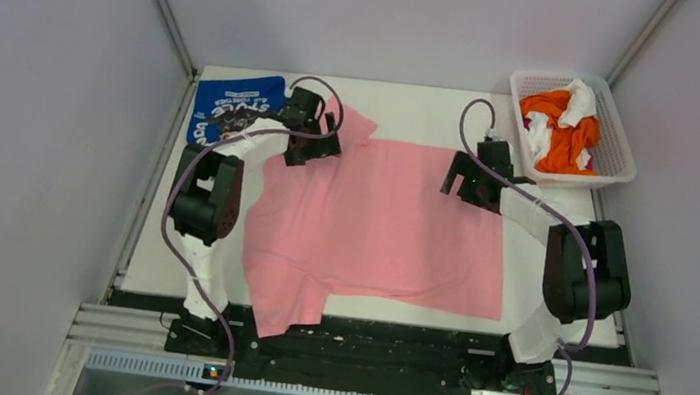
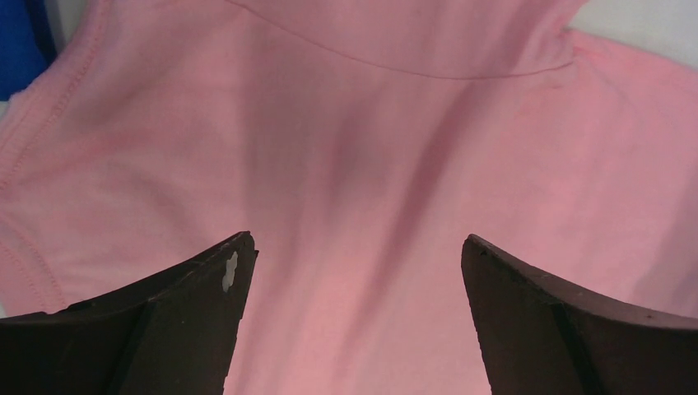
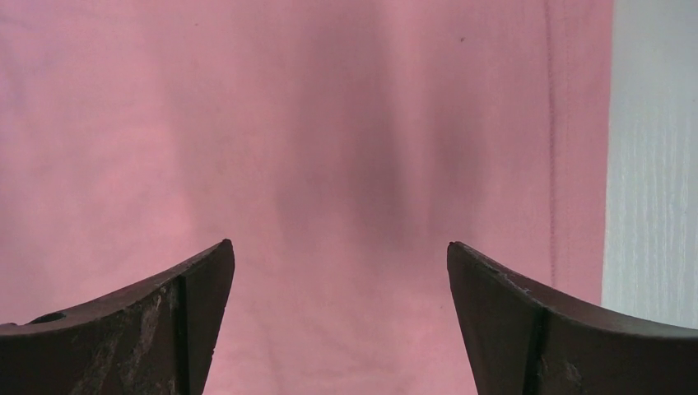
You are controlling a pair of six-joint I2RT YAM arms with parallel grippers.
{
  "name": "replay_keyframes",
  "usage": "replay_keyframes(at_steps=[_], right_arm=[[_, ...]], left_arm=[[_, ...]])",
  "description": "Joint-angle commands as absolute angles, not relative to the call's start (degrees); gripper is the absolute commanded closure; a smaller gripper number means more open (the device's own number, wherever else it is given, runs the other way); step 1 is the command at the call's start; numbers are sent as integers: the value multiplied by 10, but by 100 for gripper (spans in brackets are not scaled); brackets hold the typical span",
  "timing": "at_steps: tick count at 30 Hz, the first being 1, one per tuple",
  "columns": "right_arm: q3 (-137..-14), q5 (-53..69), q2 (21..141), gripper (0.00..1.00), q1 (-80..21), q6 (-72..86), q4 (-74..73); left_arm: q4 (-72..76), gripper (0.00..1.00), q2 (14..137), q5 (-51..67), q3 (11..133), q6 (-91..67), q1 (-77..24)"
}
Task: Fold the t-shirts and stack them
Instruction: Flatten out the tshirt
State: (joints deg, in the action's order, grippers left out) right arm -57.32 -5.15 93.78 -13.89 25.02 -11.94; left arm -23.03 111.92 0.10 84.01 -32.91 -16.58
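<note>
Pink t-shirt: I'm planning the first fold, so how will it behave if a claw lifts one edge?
Probably floppy: the pink t-shirt lies flat with soft wrinkles, and its near sleeve spills past the table edge, so a lifted edge would likely sag. It looks thin and light. Pushed, it would likely bunch rather than slide whole.

Plain grey walls enclose a white table.
</note>
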Motion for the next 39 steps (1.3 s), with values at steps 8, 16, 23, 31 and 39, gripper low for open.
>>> replay_keyframes(at_steps=[8,16,23,31,39], right_arm=[[-671,-84,1072,1,-130,232,-110],[-755,-81,1148,1,-101,207,-120],[-827,-75,1196,1,-87,199,-132],[-850,-77,1093,1,-87,192,-177],[-584,-26,800,1,-88,255,-153]], left_arm=[[-288,1,1273,-4,1007,-365,-135],[-291,1,1347,36,1087,-386,-109],[-297,1,1395,51,1179,-376,-105],[-336,1,1345,74,1255,-343,-114],[-282,1,1022,18,897,-329,-188]])
